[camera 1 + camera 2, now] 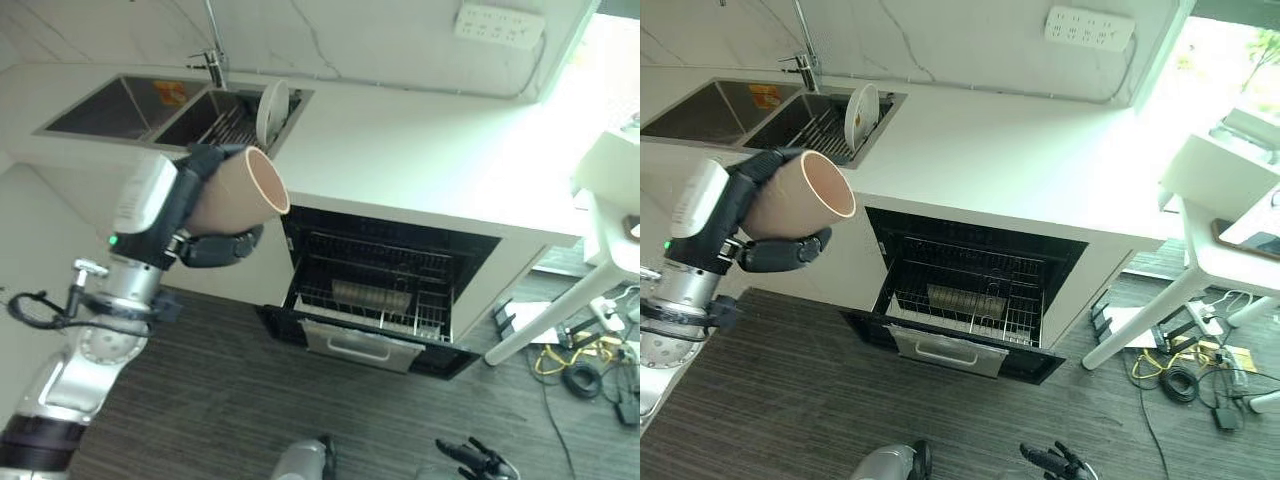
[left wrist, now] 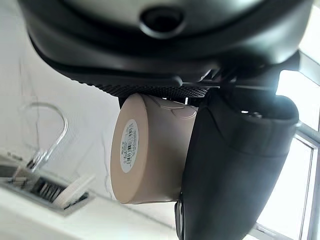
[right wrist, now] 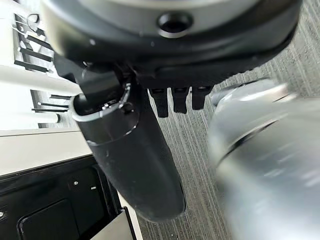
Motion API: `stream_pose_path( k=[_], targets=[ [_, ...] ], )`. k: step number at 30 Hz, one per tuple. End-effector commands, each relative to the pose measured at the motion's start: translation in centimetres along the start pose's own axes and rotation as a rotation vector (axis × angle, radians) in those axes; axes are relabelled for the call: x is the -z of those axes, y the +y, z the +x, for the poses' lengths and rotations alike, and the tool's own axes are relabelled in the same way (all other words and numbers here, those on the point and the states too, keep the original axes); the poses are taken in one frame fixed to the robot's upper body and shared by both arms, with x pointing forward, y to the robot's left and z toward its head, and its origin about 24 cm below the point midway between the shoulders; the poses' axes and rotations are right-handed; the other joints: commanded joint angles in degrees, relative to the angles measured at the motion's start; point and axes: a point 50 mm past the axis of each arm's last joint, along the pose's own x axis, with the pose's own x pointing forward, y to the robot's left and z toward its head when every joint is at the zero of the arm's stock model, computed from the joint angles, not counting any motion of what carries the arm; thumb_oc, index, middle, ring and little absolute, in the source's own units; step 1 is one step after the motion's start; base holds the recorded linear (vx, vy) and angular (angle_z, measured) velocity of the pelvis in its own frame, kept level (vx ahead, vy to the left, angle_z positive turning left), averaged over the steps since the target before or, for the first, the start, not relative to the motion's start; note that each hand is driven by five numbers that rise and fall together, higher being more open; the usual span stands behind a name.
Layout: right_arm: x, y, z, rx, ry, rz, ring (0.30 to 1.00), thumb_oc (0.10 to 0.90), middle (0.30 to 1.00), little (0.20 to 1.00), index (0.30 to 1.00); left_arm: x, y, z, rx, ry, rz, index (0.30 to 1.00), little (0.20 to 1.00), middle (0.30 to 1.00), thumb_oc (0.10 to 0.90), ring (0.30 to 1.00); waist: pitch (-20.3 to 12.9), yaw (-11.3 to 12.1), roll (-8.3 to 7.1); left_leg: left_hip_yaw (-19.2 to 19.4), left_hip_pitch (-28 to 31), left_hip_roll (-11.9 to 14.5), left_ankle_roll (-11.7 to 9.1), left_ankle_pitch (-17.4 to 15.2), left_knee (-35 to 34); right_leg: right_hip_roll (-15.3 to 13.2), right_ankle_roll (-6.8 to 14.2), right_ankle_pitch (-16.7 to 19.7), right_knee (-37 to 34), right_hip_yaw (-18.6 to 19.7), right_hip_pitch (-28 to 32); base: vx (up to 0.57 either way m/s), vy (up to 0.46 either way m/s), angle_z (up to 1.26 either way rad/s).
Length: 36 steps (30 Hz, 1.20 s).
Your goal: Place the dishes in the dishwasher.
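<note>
1. Here the left hand is raised at the left of the scene, its fingers and thumb curled round a tan cup.
2. The cup lies tipped on its side in that grip, its open mouth turned to the right toward the dishwasher; the left wrist view shows its flat base with a barcode sticker.
3. The dishwasher stands open under the white desk, right of the cup, its door down and its wire rack showing inside.
4. At the far left a sink is sunk into the desk, with a white plate standing on edge in its right basin.
5. The right hand hangs low at the near edge above the dark floor, holding nothing, its fingers loosely extended.
</note>
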Motion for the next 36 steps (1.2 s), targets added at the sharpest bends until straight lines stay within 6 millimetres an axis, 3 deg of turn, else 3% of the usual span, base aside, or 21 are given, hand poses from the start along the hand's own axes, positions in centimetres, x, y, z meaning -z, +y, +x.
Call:
stream_pose_path(
  k=[1, 5, 14, 17, 20, 21, 23, 27, 30, 36],
  targets=[
    [-2.5, -1.5, 0.0, 0.018, -0.097, -0.018, 0.9, 0.8, 0.9, 0.9, 0.9, -2.8, 4.9, 3.0, -0.272, -0.18, 0.022, 0.3, 0.3, 0.3, 0.4, 0.3, -0.35, -0.72, 0.77, -3.06, 8.56, 0.35, -2.09, -6.57, -6.44, 1.63, 1.59, 2.53, -2.79, -0.59, -1.29, 0.16, -0.35, -0.17],
    [-2.5, -1.9, -0.2, 0.017, -0.102, -0.02, 0.9, 0.8, 0.9, 0.9, 0.9, -3.0, 4.1, 2.9, -0.26, -0.175, 0.016, 0.3, 0.3, 0.3, 0.4, 0.3, -1.52, -0.43, 0.07, -1.68, 8.28, 2.53, -3.69, -5.82, -6.44, 2.89, 1.28, -0.68, -2.79, -0.62, -0.38, 0.14, -0.236, 0.01],
    [-2.3, -3.3, -0.5, 0.048, -0.075, -0.047, 0.9, 0.8, 0.9, 0.9, 0.9, -2.8, 4.4, 3.0, -0.257, -0.139, -0.015, 0.3, 0.3, 0.3, 0.4, 0.3, -2.34, -1.59, 1.27, -1.38, 7.24, 6.47, -7.53, -3.04, -6.44, 5.93, -1.42, -4.05, -2.79, -1.29, 0.69, 0.11, -0.177, -0.13],
    [-2.3, -4.1, -0.6, 0.061, -0.07, -0.055, 0.9, 0.8, 0.9, 0.9, 0.9, -2.6, 5.0, 3.1, -0.267, -0.128, -0.029, 0.3, 0.3, 0.3, 0.4, 0.3, -2.05, -1.57, 1.48, -2.03, 6.92, 6.35, -8.35, -1.43, -6.44, 6.52, -2.24, -4.47, -2.79, -1.02, 0.57, 0.05, -0.138, -0.06],
    [-2.9, -4.7, -0.7, 0.076, -0.082, -0.071, 0.9, 0.8, 0.9, 0.9, 0.9, -2.2, 5.2, 2.7, -0.278, -0.127, -0.049, 0.3, 0.3, 0.3, 0.4, 0.3, -1.19, -0.86, 0.41, -3.2, 8.45, 2.57, -7.67, 1.46, -6.44, 6.43, -3.1, -4.2, -2.79, 1.12, 0.72, 0.05, -0.101, -0.01],
    [-3.6, -5.3, -0.8, 0.094, -0.102, -0.05, 0.9, 0.8, 0.9, 0.9, 0.9, -2.1, 5.5, 2.5, -0.274, -0.142, -0.065, 0.3, 0.3, 0.3, 0.4, 0.3, 0.11, -0.07, 0.51, -3.95, 6.14, 2.52, -7.67, 3.46, -6.44, 7.0, -3.63, -4.19, -2.79, 1.64, 1.26, 0.01, 0.025, -0.05],
    [-4.3, -5.7, -0.9, 0.102, -0.126, -0.035, 0.9, 0.8, 0.9, 0.9, 0.9, -2.1, 5.5, 2.2, -0.275, -0.146, -0.071, 0.3, 0.3, 0.3, 0.4, 0.3, 0.77, 0.11, 2.31, -4.79, 2.44, 4.98, -9.03, 4.93, -6.44, 8.14, -3.39, -4.76, -2.79, 1.71, 1.61, -0.01, 0.153, 0.03],
    [-4.7, -6.0, -1.0, 0.121, -0.177, 0.046, 0.9, 0.8, 0.9, 0.9, 0.9, -1.9, 4.7, 2.0, -0.277, -0.13, -0.071, 0.3, 0.3, 0.3, 0.4, 0.3, -0.29, -1.17, 4.06, -4.62, 1.55, 7.06, -10.02, 2.48, -6.44, 6.03, -2.47, -4.96, -2.79, -0.25, 1.17, -0.03, 0.299, -0.13],
    [-4.7, -5.6, -1.2, 0.121, -0.281, 0.152, 0.9, 0.8, 0.9, 0.9, 0.9, -1.4, 4.2, 1.6, -0.264, -0.11, -0.081, 0.3, 0.3, 0.3, 0.4, 0.3, -1.51, -1.62, 4.26, -4.8, 2.75, 6.07, -9.72, 0.48, -6.44, 5.09, -1.57, -4.69, -2.79, -0.41, 1.27, 0.02, 0.156, -0.22],
    [-9.9, -5.0, -3.1, 0.146, -0.705, 0.342, 0.9, 0.8, 0.9, 0.9, 0.9, -1.2, 3.5, 0.8, -0.216, -0.106, -0.128, 0.3, 0.3, 0.3, 0.4, 0.3, -2.89, -2.98, 2.33, -3.0, 5.47, 5.76, -7.63, -2.94, -6.44, 4.47, -0.37, -4.16, -2.79, 0.01, 1.53, 0.0, -0.027, -0.12]
  ],
)
